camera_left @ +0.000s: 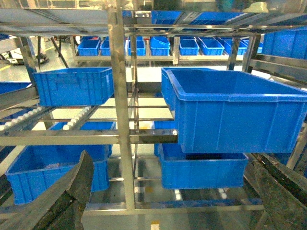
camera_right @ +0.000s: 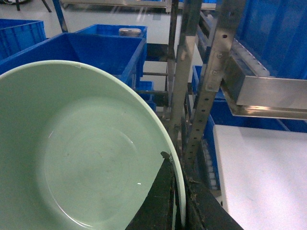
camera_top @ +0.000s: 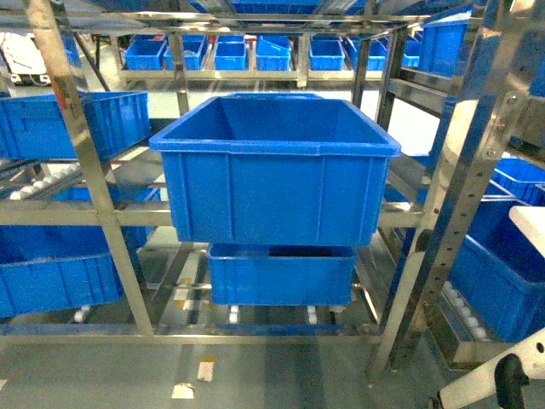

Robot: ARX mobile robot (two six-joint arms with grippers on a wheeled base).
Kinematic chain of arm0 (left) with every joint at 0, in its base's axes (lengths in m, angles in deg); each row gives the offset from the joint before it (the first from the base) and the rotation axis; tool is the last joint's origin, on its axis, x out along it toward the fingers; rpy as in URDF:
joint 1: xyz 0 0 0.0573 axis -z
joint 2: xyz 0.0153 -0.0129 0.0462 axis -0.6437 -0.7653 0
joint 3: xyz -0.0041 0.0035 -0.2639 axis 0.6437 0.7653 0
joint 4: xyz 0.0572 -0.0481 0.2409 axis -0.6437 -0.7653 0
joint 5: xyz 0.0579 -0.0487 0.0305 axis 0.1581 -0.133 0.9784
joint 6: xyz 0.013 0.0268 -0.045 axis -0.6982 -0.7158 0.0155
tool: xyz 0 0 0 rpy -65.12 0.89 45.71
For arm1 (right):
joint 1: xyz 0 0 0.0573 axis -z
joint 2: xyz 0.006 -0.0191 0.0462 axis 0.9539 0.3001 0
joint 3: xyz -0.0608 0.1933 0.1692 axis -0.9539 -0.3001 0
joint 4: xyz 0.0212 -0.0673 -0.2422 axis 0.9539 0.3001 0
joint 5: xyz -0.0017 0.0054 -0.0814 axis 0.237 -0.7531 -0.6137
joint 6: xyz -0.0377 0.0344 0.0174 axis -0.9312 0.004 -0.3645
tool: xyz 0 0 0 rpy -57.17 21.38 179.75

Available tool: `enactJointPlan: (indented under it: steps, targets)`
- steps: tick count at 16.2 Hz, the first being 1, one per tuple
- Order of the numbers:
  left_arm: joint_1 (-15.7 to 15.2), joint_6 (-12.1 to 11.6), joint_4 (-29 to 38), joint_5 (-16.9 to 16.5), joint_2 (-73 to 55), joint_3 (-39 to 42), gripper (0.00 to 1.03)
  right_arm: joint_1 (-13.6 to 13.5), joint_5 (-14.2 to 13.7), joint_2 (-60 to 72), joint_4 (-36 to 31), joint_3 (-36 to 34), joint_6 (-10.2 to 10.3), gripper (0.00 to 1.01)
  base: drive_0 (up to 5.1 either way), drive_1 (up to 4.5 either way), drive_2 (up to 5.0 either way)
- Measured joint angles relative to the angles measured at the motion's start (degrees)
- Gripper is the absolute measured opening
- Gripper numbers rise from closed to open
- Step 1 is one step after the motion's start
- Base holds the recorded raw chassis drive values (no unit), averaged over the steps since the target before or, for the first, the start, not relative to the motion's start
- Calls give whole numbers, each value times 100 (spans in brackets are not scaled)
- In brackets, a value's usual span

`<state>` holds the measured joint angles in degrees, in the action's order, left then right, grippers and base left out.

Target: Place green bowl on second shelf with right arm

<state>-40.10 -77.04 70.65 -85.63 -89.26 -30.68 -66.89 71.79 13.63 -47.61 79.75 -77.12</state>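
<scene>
The green bowl [camera_right: 81, 148] fills the lower left of the right wrist view, its glossy inside facing the camera, its rim clamped between the two dark fingers [camera_right: 160, 201] of the right gripper [camera_right: 180, 203], one inside the bowl and one outside. Beyond the bowl stand perforated steel posts [camera_right: 213, 76], a blue bin [camera_right: 96, 48] and, lower right, a flat white surface [camera_right: 261, 177]. The head view looks level into the steel rack, where a large blue bin [camera_top: 272, 170] sits on the second shelf [camera_top: 77, 213], a level of long metal rails with white rollers [camera_top: 34, 189] visible at left; a smaller bin [camera_top: 281, 274] rests on the level below, and more bins line the back rows [camera_top: 230, 54]. Neither the bowl nor the right gripper shows in the head view; only a white arm part with a black knob [camera_top: 509, 372] enters at the lower right corner. In the left wrist view the left gripper [camera_left: 172, 196] stands released, its dark fingers [camera_left: 72, 191] spread wide at the two lower corners with nothing between them, aimed at the same rack, the large bin to its right and another bin [camera_left: 74, 86] on the rollers to its left.
</scene>
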Motion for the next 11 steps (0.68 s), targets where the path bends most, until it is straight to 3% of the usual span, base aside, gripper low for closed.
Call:
enactJointPlan:
  steps: [11]
  targets:
    - [0,0,11,0,0,0,98,0,0,2,-2,0,0,2,-499,242,242]
